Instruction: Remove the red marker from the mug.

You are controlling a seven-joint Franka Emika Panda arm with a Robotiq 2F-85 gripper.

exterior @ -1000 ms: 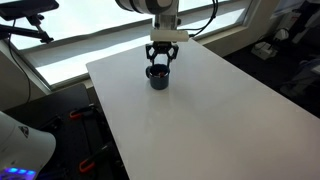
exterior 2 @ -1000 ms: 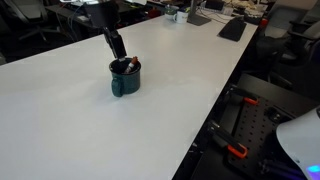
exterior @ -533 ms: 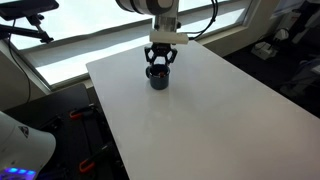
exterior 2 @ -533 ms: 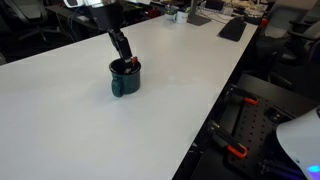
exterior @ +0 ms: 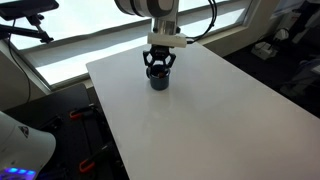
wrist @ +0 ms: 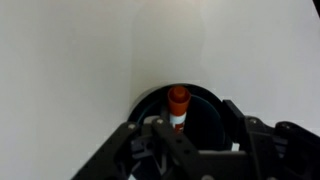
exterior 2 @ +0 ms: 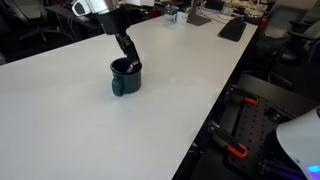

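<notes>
Hangs straight over the mug point(exterior: 158, 82) toward the far end of the white tabletop point(exterior: 200, 120), with the end effector point(exterior: 160, 68) down at the rim in both exterior views. Catches, from the wrist view, the red marker point(wrist: 178, 100) inside the mug's dark hollow, red end plain against the black and a pale barrel running from it back between the jaws. Puts the marker left of the middle of the end effector, nearer the left jaw, long axis seemingly close to the line of approach, though exact tilt hard to read. Cannot tell clamped jaws from jaws merely drawn in narrow about the barrel. Calls, in all likelihood, for a sure grip and then a straight pull along that axis, clear of the rim; risks toppling the mug if dragged sideways.
</notes>
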